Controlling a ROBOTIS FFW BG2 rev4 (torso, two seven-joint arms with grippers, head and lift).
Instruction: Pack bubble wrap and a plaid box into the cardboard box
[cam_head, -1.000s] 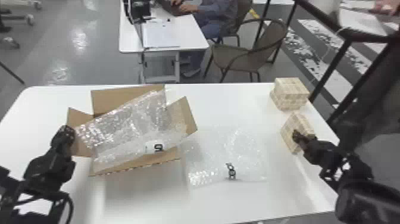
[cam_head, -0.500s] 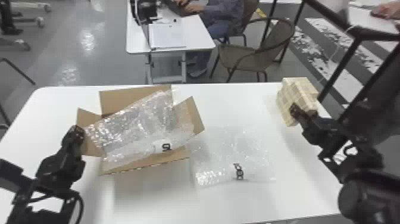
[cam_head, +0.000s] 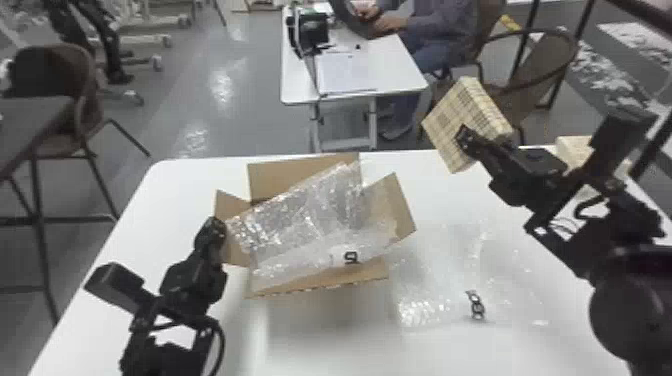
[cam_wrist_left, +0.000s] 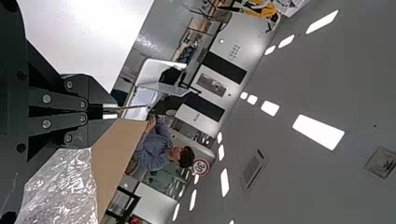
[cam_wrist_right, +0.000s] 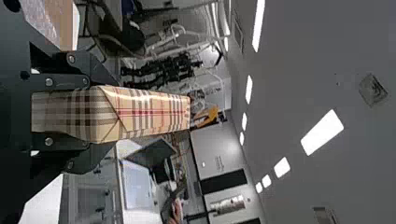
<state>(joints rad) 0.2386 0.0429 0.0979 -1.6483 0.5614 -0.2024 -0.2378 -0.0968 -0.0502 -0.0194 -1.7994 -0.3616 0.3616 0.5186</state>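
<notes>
In the head view, my left gripper (cam_head: 216, 229) is at the left flap (cam_head: 237, 201) of the open cardboard box (cam_head: 320, 283). The left wrist view shows that gripper (cam_wrist_left: 110, 111) closed on a thin cardboard edge. Clear bubble wrap (cam_head: 300, 220) lies over the box opening, covering its inside. My right gripper (cam_head: 465, 140) holds a tilted tan plaid box (cam_head: 452, 112) in the air beyond the table's back edge, right of the cardboard box. The right wrist view has the plaid box (cam_wrist_right: 149, 112) between the two fingers of that gripper (cam_wrist_right: 100, 113).
A second bubble wrap sheet (cam_head: 440, 280) lies flat on the white table (cam_head: 320, 335), right of the cardboard box. Another pale box (cam_head: 572, 147) stands at the back right, partly behind the right arm. Beyond the table are a desk (cam_head: 360, 75) and chairs.
My right gripper has lifted a plaid box off the right of the table and carried it up and leftward. The head view has shifted left. The left gripper stays by the flap.
</notes>
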